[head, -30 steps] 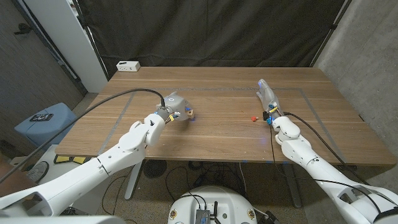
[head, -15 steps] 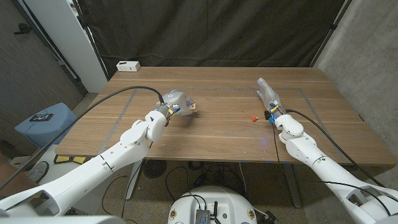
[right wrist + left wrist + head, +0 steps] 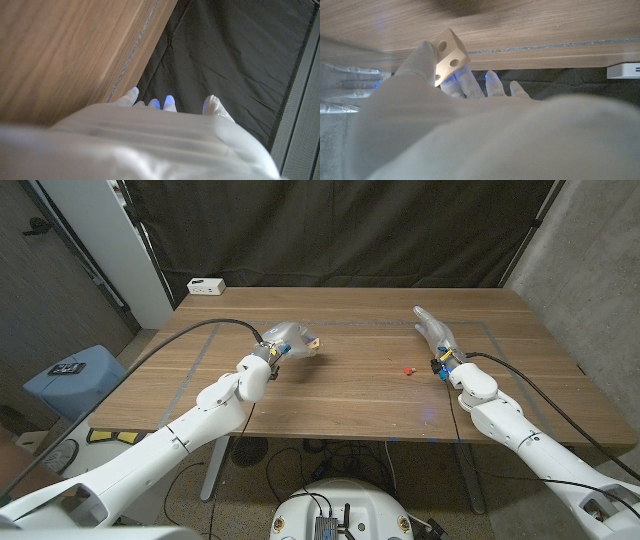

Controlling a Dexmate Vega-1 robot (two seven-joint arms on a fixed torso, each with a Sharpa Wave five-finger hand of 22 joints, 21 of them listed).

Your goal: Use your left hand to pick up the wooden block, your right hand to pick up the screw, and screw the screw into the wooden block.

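Observation:
My left hand (image 3: 287,337) holds the small wooden block (image 3: 312,345) lifted above the table's left-middle. In the left wrist view the block (image 3: 448,55) is a pale cube with round holes in its faces, pinched by the fingers (image 3: 422,57). A small red screw (image 3: 406,369) lies on the table right of centre. My right hand (image 3: 436,333) hovers just beyond and to the right of the screw, fingers extended and apart, holding nothing. The right wrist view shows its fingertips (image 3: 169,102) stretched out past the table edge line.
A white power strip (image 3: 206,285) lies at the table's far left corner. Grey tape lines (image 3: 340,324) mark a rectangle on the wooden table (image 3: 350,395). A black curtain hangs behind. A blue bin (image 3: 70,375) stands on the floor at the left.
My left hand has carried the block upward and slightly away toward the table's middle. My right hand has drifted a little farther from me and to the right, still with nothing in it.

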